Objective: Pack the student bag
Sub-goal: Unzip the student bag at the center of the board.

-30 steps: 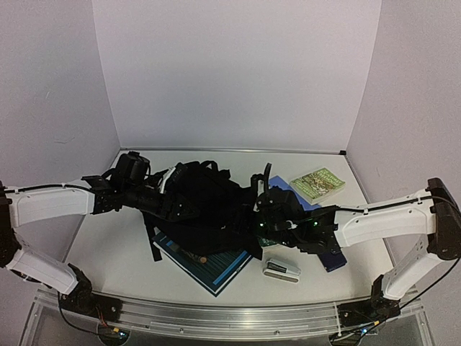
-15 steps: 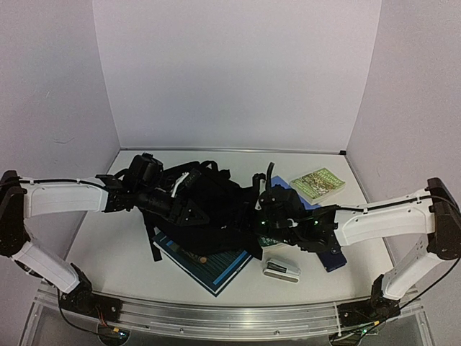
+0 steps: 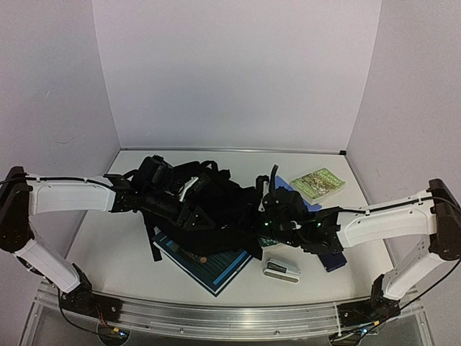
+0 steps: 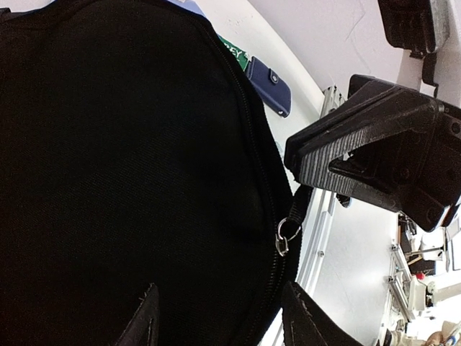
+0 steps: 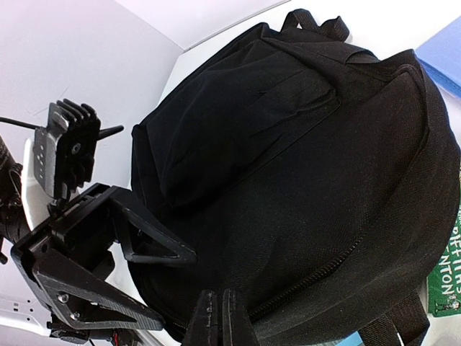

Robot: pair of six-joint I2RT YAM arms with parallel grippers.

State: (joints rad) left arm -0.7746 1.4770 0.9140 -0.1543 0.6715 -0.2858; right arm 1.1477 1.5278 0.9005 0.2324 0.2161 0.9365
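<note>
Right gripper (image 5: 221, 297) is clenched at the zipper (image 5: 317, 274) of the black bag (image 3: 216, 205), which lies mid-table on a teal book (image 3: 216, 272); what it pinches is hidden. Left gripper (image 4: 220, 288) hovers spread over the bag. With nothing pinning the bag, it may drag instead of unzipping.

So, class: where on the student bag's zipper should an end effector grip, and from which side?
Pinch the metal zipper pull: it hangs clear of the student bag's curved edge, unlike the track. Probably approach from outside that edge, with the open left end effector facing it.
</note>
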